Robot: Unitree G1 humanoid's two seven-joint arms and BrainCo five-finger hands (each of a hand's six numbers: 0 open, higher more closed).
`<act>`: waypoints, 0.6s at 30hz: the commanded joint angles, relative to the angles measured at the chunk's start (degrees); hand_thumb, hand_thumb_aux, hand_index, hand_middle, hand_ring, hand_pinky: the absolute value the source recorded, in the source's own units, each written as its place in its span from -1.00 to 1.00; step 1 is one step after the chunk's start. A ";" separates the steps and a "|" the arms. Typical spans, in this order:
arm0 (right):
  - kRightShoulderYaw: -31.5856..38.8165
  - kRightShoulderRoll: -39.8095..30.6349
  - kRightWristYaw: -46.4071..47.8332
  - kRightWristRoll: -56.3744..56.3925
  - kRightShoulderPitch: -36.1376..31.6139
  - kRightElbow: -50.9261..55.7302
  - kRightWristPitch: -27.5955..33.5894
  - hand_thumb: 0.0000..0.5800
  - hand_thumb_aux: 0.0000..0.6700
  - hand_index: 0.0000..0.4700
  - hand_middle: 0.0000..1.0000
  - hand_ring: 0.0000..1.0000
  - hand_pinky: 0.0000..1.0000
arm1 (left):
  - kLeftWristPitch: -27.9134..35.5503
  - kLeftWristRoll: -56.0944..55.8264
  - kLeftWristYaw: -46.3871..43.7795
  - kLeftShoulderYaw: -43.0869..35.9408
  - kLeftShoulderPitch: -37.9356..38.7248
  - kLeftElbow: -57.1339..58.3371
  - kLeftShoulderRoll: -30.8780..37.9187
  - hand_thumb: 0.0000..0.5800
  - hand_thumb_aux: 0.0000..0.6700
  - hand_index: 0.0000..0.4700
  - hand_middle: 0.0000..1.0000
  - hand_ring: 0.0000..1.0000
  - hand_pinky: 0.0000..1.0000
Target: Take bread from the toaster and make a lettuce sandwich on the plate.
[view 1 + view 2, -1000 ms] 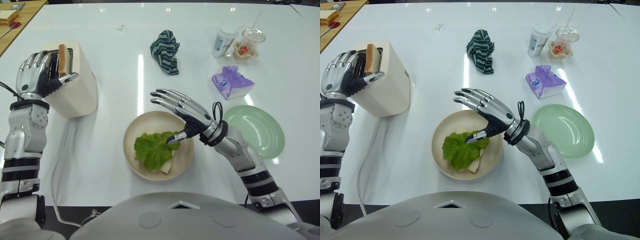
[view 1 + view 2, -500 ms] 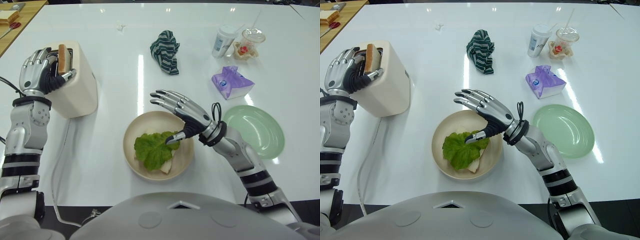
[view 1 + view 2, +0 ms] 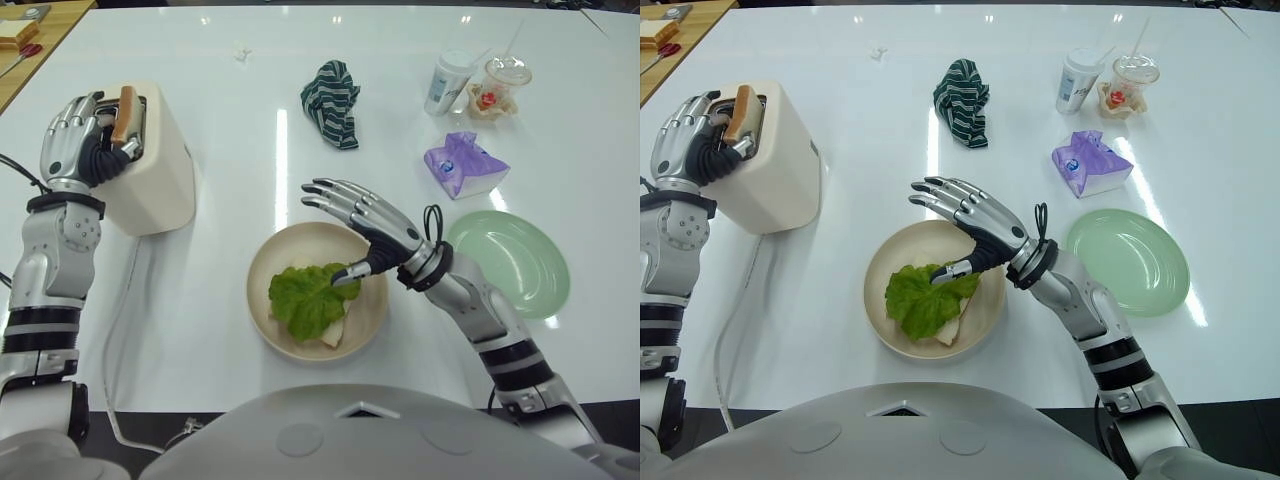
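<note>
The left hand (image 3: 72,140) is pinching the bread slice (image 3: 124,102) standing in the toaster (image 3: 165,180) while the right hand (image 3: 375,230), fingers (image 3: 335,192) spread, is hovering above the lettuce (image 3: 303,298) on the plate (image 3: 262,262); a slanted pull could jam the slice in its slot or drag the toaster along.

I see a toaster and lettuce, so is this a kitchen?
Maybe a pretend kitchen on a big white table: a toaster, lettuce on a plate, and a tissue pack.
</note>
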 commanded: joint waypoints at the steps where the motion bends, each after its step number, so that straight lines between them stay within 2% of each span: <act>1: 0.22 0.17 -0.18 0.05 -0.66 0.82 0.35 -1.00 -1.00 -1.00 -1.00 -1.00 -1.00 | -2.29 -1.43 4.76 3.02 -1.12 -4.52 -0.43 1.00 1.00 1.00 -1.00 -1.00 -1.00; 11: 0.04 0.15 -0.75 -0.02 -0.68 1.27 0.21 -1.00 -1.00 -1.00 -1.00 -1.00 -1.00 | -3.84 -3.35 9.83 7.74 -1.40 -10.43 -2.40 1.00 1.00 1.00 -1.00 -1.00 -1.00; 18: 0.00 0.03 -1.09 -0.12 -0.52 1.38 0.25 -1.00 -1.00 -1.00 -1.00 -1.00 -1.00 | -4.89 -17.94 2.87 9.35 -2.82 -8.03 -6.80 1.00 1.00 1.00 -1.00 -1.00 -1.00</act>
